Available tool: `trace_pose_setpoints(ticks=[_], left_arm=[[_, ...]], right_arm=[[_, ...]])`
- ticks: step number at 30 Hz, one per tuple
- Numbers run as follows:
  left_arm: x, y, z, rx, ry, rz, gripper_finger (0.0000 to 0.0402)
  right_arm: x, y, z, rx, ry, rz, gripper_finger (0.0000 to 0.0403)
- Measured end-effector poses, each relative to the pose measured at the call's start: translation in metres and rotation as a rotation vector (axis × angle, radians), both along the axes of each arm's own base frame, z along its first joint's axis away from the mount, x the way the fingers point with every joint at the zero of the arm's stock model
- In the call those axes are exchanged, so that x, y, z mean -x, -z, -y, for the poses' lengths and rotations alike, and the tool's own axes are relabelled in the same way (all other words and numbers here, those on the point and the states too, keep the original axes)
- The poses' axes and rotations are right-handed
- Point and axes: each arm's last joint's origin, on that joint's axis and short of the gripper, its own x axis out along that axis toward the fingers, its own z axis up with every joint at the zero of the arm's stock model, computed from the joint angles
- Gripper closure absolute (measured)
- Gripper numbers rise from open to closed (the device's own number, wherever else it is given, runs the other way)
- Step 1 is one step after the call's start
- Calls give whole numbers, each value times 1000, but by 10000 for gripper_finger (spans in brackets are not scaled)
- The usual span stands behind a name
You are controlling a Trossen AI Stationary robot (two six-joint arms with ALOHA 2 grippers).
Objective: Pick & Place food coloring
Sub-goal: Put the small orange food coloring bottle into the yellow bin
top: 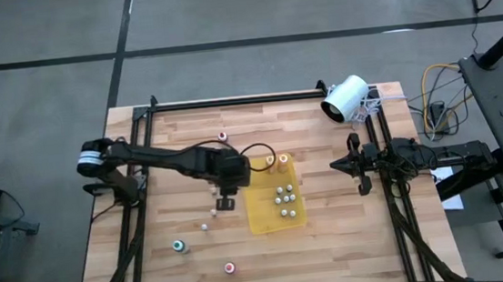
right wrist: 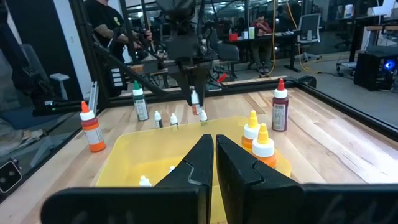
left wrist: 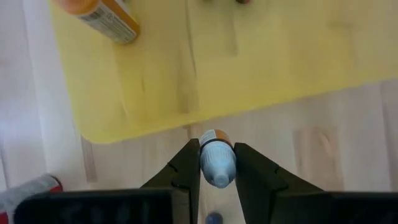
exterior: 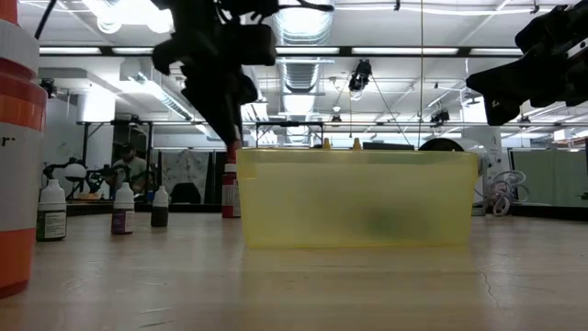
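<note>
Left gripper (top: 225, 201), just beside the yellow tray's (top: 263, 215) left edge, pinches a small whitish bottle (left wrist: 217, 163) between its fingers (left wrist: 186, 174), lifted above the wooden table (top: 152, 259). More small bottles (top: 285, 200) sit inside the tray; a teal-capped bottle (top: 179, 247) and a pink-capped bottle (top: 230, 268) stand on the table's near left. Right gripper (top: 356, 161), fingers pressed together and empty, waits by the right edge below the white cylinder (top: 345, 98).

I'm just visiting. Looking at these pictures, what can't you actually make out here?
- Label on the small bottle in the left hand: hidden by the fingers in the left wrist view.
- Bottles inside the yellow tray: low view, its cloudy wall hides them.
- Bottles in the tray from above: too small to tell colours.
- Orange bottle: low view, cut by the edge.
</note>
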Motion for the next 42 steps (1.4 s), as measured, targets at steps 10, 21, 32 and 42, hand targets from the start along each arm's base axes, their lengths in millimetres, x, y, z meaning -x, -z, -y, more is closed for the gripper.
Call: trace_pose_setpoints(ticks=[10, 21, 32, 42], left_arm=[[-25, -9, -4, -10, 19, 34, 344], [-38, -17, -8, 5, 18, 47, 344], [-56, -27, -7, 81, -39, 45, 344], [-75, -26, -6, 89, -46, 13, 344]], right_arm=[[0, 0, 0, 0, 0, 0, 390], [0, 0, 0, 0, 0, 0, 390], [0, 0, 0, -1, 0, 0, 390], [0, 0, 0, 0, 1, 0, 390]])
